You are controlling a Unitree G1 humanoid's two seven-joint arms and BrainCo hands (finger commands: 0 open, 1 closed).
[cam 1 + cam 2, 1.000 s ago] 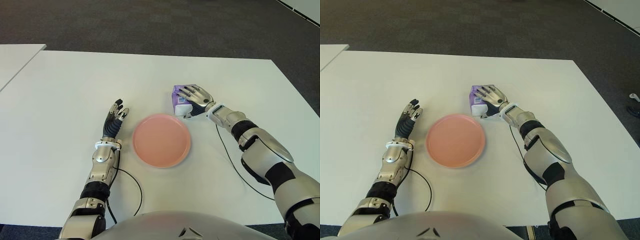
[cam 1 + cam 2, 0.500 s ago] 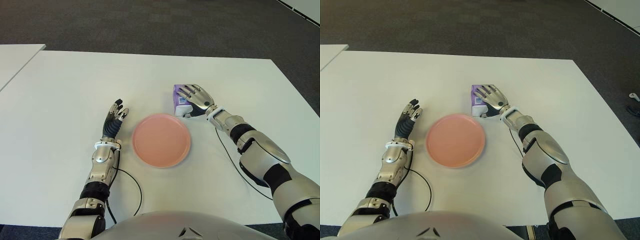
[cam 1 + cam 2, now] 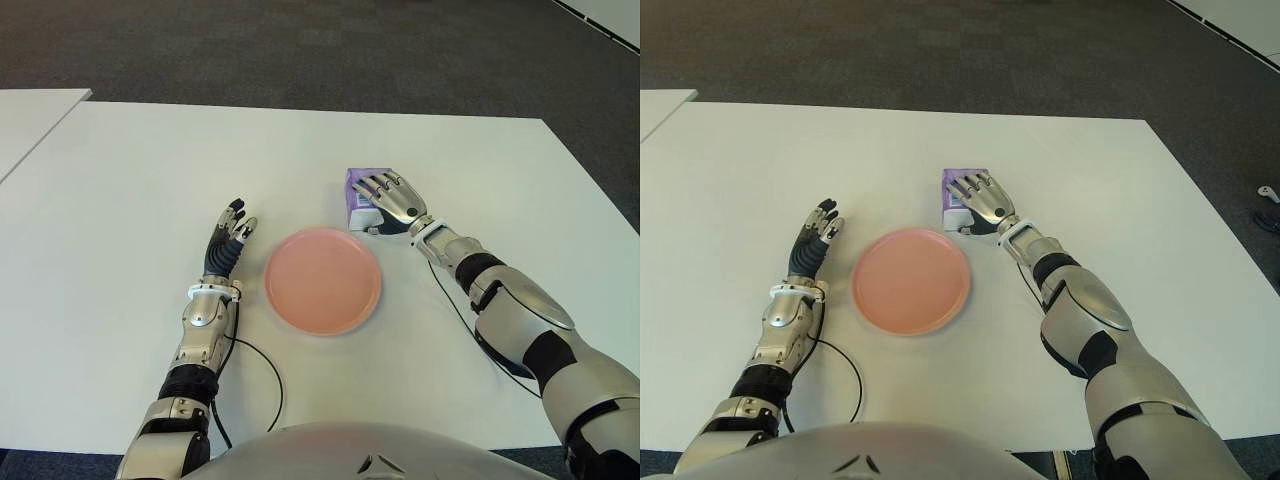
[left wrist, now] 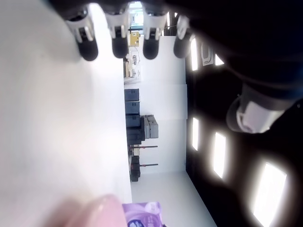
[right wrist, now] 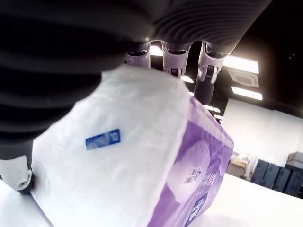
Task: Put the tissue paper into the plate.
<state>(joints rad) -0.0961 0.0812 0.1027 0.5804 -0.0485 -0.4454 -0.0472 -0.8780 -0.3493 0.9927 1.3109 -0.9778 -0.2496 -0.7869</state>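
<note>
A purple and white tissue pack (image 3: pixel 356 190) lies on the white table (image 3: pixel 150 160), just beyond the right rim of the pink plate (image 3: pixel 322 280). My right hand (image 3: pixel 388 197) lies over the pack's top with its fingers stretched out and spread, not curled around it. The right wrist view shows the pack (image 5: pixel 142 156) filling the space under the palm, with the fingertips (image 5: pixel 210 71) reaching past its far edge. The plate holds nothing. My left hand (image 3: pixel 230 240) shows left of the plate, fingers straight.
A black cable (image 3: pixel 262 375) loops on the table near my left forearm, and another (image 3: pixel 455 310) runs beside my right forearm. A second white table (image 3: pixel 30 120) stands at the far left. Dark carpet lies beyond the far edge.
My right hand has slid slightly farther over the tissue pack and its forearm has swung inward. The pack, the plate and my left hand have stayed in place.
</note>
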